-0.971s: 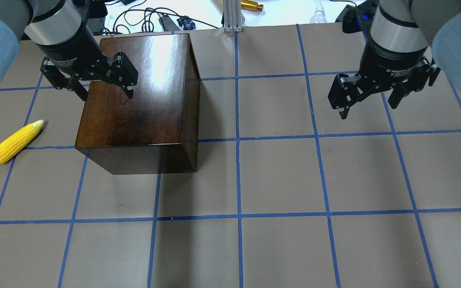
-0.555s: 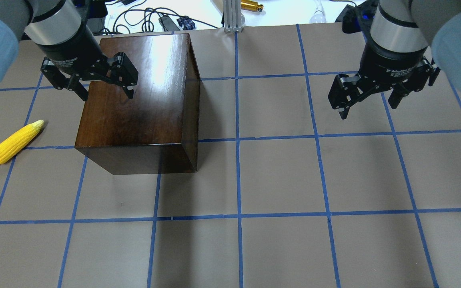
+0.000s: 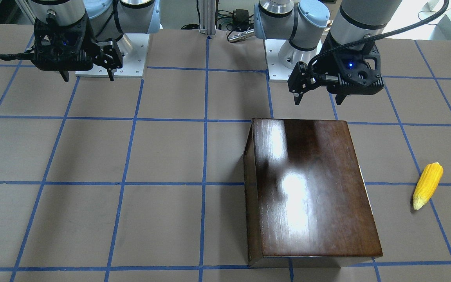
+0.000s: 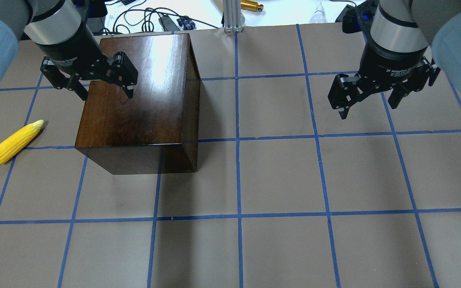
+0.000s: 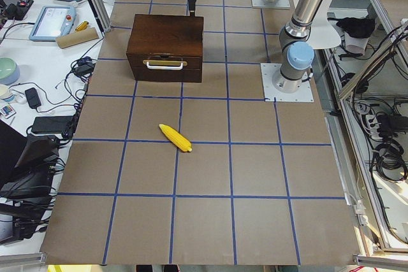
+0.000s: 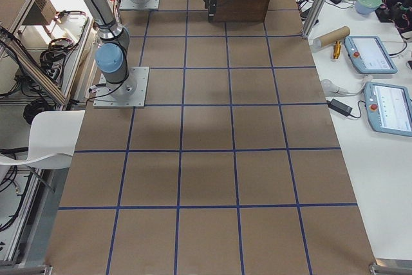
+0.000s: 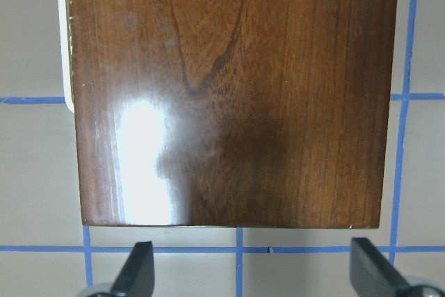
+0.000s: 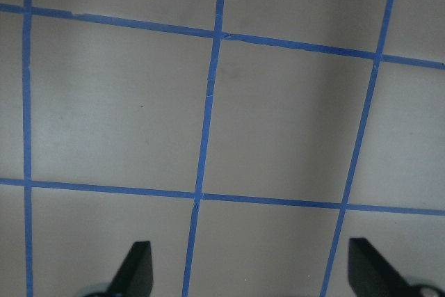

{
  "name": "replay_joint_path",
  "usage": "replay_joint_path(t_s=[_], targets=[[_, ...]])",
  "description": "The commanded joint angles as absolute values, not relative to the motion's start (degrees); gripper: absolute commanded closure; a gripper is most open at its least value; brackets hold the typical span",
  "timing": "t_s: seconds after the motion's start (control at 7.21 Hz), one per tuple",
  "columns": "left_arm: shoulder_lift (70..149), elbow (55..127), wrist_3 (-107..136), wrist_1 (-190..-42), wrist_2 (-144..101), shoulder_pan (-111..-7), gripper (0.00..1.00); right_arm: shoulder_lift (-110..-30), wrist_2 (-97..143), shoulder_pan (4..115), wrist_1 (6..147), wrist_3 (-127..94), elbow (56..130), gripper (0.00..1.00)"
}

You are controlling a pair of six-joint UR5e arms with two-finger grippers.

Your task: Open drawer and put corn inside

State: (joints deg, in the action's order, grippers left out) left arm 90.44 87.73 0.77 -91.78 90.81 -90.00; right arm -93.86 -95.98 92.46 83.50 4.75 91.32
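The dark glossy wooden box (image 4: 138, 100) stands on the table's left half. Its drawer (image 5: 164, 69) is shut, with a pale handle (image 5: 166, 64) on the side facing the table's left end. The yellow corn (image 4: 14, 143) lies flat on the table left of the box, apart from it; it also shows in the front view (image 3: 428, 186). My left gripper (image 4: 105, 93) is open and empty, hovering over the box's top edge nearest the robot (image 7: 229, 88). My right gripper (image 4: 368, 107) is open and empty above bare table on the right.
A blue tape grid marks the brown table. Cables and small devices (image 4: 154, 20) and an aluminium post (image 4: 232, 16) sit past the table's far edge. Tablets (image 6: 373, 56) lie on a side table.
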Motion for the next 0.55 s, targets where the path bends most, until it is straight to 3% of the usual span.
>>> replay_joint_path(t_s=[0.0,0.42], targets=[[90.44,87.89,0.7,-91.85,90.79,-89.91,0.0,-93.87,-95.98,92.46,83.5,4.83,91.32,0.0],[90.35,87.72,0.36,-91.85,90.79,-89.39,0.0,-93.78,-95.98,92.46,83.5,4.83,91.32,0.0]])
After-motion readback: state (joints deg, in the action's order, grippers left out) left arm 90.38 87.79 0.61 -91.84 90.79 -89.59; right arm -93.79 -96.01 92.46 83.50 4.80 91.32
